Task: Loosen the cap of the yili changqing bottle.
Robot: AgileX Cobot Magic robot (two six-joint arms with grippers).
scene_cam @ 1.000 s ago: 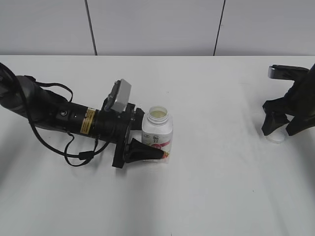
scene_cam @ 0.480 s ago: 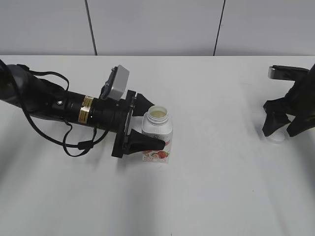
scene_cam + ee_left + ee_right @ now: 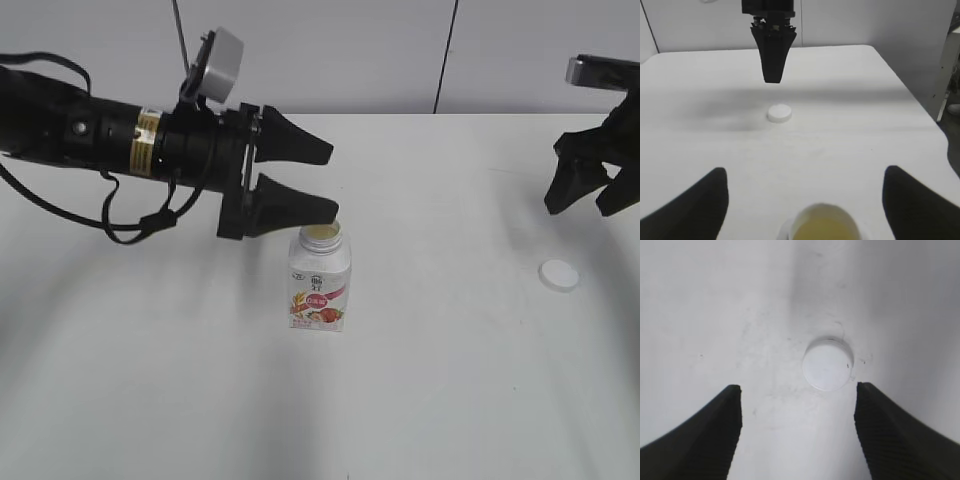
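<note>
The yili changqing bottle (image 3: 320,277) stands upright at the table's middle, white with a red-pink fruit label, its mouth open and yellowish liquid showing (image 3: 823,226). The white cap (image 3: 559,275) lies flat on the table at the right, off the bottle; it also shows in the left wrist view (image 3: 779,113) and the right wrist view (image 3: 828,364). My left gripper (image 3: 333,180) is open and empty, raised above and left of the bottle's mouth. My right gripper (image 3: 585,205) is open and empty, hovering above the cap.
The white table (image 3: 450,380) ends at a grey panelled wall at the back. The left arm's black body and cable (image 3: 90,140) stretch over the table's left side. In the left wrist view the table's right edge (image 3: 920,107) shows.
My left gripper has let go of the bottle, opened and risen up. My right gripper has lifted above the cap.
</note>
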